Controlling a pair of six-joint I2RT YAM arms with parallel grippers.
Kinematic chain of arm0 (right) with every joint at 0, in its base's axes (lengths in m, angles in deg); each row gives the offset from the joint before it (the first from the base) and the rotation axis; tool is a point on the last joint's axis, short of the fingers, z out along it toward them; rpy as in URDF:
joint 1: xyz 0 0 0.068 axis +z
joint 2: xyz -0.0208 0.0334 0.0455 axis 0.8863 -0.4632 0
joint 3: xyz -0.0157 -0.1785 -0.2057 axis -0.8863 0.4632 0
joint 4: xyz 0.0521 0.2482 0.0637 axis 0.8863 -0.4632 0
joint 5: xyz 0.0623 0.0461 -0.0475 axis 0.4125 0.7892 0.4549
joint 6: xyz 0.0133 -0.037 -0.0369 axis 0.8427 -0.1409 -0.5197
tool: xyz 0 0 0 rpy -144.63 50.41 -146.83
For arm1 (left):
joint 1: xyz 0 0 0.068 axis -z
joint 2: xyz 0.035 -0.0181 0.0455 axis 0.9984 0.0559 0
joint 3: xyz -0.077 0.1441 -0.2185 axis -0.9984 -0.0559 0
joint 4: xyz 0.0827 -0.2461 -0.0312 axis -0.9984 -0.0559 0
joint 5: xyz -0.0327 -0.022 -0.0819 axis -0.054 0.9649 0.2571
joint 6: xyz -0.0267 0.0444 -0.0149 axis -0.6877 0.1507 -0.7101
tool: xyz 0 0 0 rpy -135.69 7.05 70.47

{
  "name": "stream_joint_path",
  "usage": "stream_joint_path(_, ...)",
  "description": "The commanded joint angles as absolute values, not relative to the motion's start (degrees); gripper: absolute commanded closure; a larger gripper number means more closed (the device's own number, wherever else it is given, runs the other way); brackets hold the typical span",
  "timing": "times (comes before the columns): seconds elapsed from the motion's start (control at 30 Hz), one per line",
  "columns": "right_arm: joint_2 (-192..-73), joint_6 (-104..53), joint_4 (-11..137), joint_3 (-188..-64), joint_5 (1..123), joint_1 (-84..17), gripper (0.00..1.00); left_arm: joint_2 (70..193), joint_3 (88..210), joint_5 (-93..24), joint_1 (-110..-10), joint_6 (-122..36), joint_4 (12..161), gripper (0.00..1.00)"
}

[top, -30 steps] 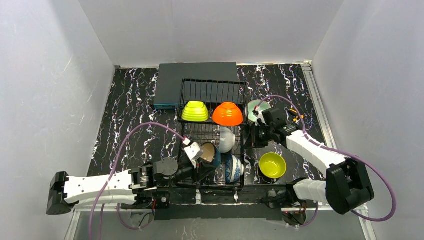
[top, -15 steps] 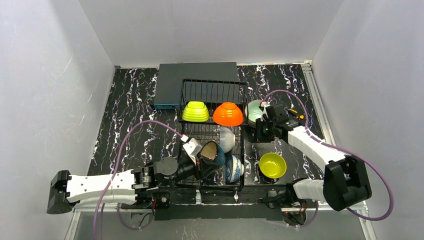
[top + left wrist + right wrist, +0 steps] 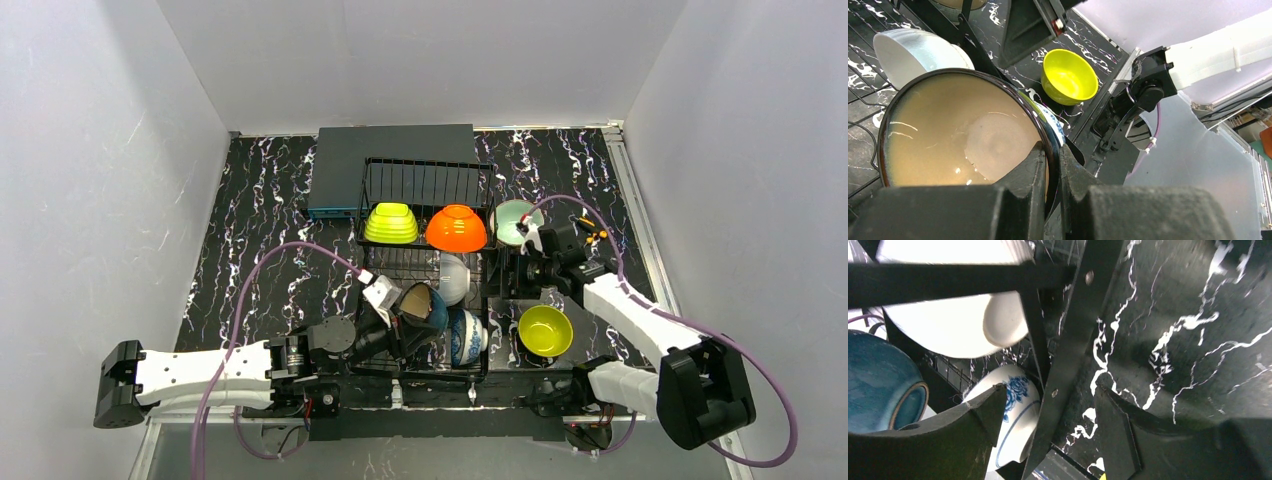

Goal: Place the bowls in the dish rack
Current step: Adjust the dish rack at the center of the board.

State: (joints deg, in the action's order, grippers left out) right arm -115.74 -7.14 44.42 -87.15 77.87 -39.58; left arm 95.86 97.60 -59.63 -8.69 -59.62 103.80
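Left wrist view shows the left claw [image 3: 1050, 161] pinching the rim of the beige bowl [image 3: 963, 135], tilted on edge to slot into the dish rack [image 3: 425, 183]; the right claw [image 3: 1048, 400] gapes empty at its right side.

right end effector [image 3: 1048, 392] opened, holding nothing

Seven bowls [image 3: 390, 222], one dish rack [image 3: 420, 182], one grey box [image 3: 390, 150]

Right wrist view: top edge cuts off the white bowl [image 3: 938, 325], left edge the teal bowl [image 3: 878, 371]; the right pincer [image 3: 1048, 396] covers part of the patterned bowl [image 3: 1017, 407]. Left wrist view: the left pincer [image 3: 1052, 156] hides the near rim of the beige bowl [image 3: 958, 135].
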Motion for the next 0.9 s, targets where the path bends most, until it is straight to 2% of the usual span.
stream_joint_path(0.0, -116.9, -3.3, 51.3, -83.5, 83.3, -39.8, 0.27, 95.2, 98.0, -62.0, -8.8, -59.9, 110.3, 1.00)
stream_joint_path(0.43, -129.6, -1.4, 63.1, -82.2, 86.2, -39.0, 0.45, 95.3, 97.5, -62.9, -8.8, -60.6, 110.3, 1.00)
stream_joint_path(0.73, -127.9, -4.7, 54.9, -88.2, 82.5, -39.0, 0.93, 94.1, 96.5, -63.9, -8.8, -60.8, 110.3, 1.00)
stream_joint_path(0.8, -127.3, -6.2, 52.2, -90.3, 80.7, -39.0, 0.99, 94.0, 96.3, -64.1, -8.8, -60.9, 110.3, 1.00)
stream_joint_path(0.87, -127.1, -8.1, 49.5, -92.6, 79.5, -39.0, 0.99, 94.0, 96.2, -64.2, -8.8, -60.9, 110.3, 1.00)
